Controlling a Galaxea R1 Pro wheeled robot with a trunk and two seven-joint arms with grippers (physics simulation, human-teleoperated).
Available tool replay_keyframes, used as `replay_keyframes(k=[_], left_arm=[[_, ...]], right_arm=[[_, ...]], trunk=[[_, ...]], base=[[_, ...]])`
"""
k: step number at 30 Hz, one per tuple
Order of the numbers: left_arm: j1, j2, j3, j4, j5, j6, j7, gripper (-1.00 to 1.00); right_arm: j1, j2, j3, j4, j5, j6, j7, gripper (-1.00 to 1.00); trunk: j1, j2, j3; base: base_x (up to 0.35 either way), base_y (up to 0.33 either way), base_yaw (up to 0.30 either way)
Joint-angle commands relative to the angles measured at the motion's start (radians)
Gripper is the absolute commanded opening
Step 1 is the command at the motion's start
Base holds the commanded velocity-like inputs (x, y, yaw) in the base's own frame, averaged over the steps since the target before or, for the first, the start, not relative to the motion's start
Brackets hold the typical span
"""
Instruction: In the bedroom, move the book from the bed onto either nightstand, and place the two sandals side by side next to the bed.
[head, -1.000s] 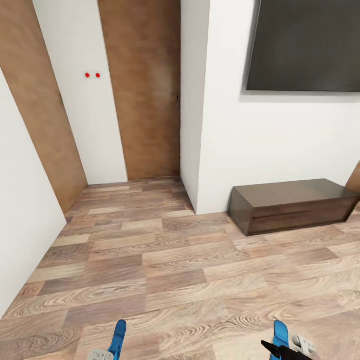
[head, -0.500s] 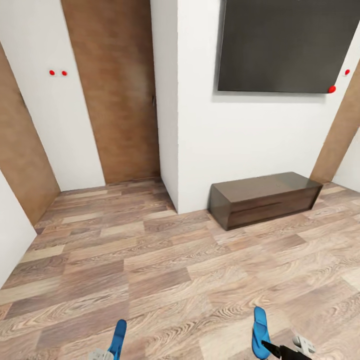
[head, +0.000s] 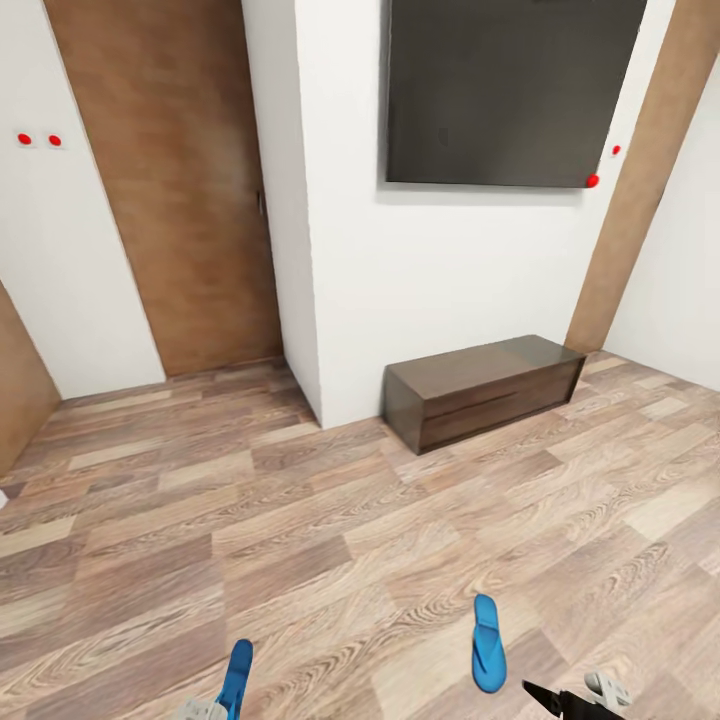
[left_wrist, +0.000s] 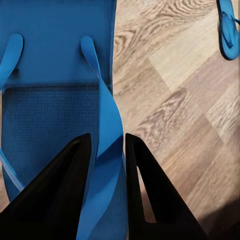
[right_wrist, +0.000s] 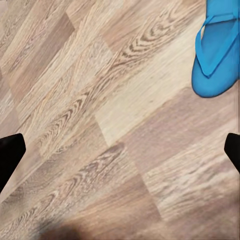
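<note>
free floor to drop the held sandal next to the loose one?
Bare planks lie on every side of the loose sandal, widest between it and the held sandal in the left gripper, and up to the long cabinet. Tightest by the right gripper, whose fingers are spread wide.

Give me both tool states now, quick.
Left tool: shut on a blue sandal's strap.
Right tool: open, holding nothing; the other sandal lies on the floor.
</note>
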Motion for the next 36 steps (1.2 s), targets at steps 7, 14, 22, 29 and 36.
replay_keyframes(k=[7, 14, 22, 29, 36], left_arm=[[-0.001, -0.001, 0.009, 0.0, -0.009, -0.006, -0.004, -1.0], [-0.001, -0.001, 0.009, 0.0, -0.009, -0.006, -0.004, -1.0], [-0.001, -0.001, 0.009, 0.0, -0.009, -0.006, -0.004, -1.0], [-0.001, -0.001, 0.009, 0.0, -0.009, -0.005, -0.004, -1.0], [-0.001, -0.001, 0.009, 0.0, -0.009, -0.005, -0.004, -1.0]], right_arm=[[0.0, 0.0, -0.005, 0.0, -0.004, 0.01, 0.004, 1.0], [0.0, 0.0, -0.005, 0.0, -0.004, 0.01, 0.004, 1.0], [0.0, 0.0, -0.005, 0.0, -0.004, 0.01, 0.004, 1.0], [0.0, 0.0, -0.005, 0.0, -0.004, 0.01, 0.004, 1.0], [0.0, 0.0, -0.005, 0.0, -0.004, 0.01, 0.004, 1.0]], trunk=[[0.0, 0.0, -0.001], [0.0, 0.0, -0.001], [0.0, 0.0, -0.001], [0.0, 0.0, -0.001], [0.0, 0.0, -0.001]], base=[[0.118, 0.04, -0.027], [0.112, 0.037, -0.001], [0.104, 0.08, 0.0], [0.074, 0.061, 0.0], [0.003, 0.003, 0.0]])
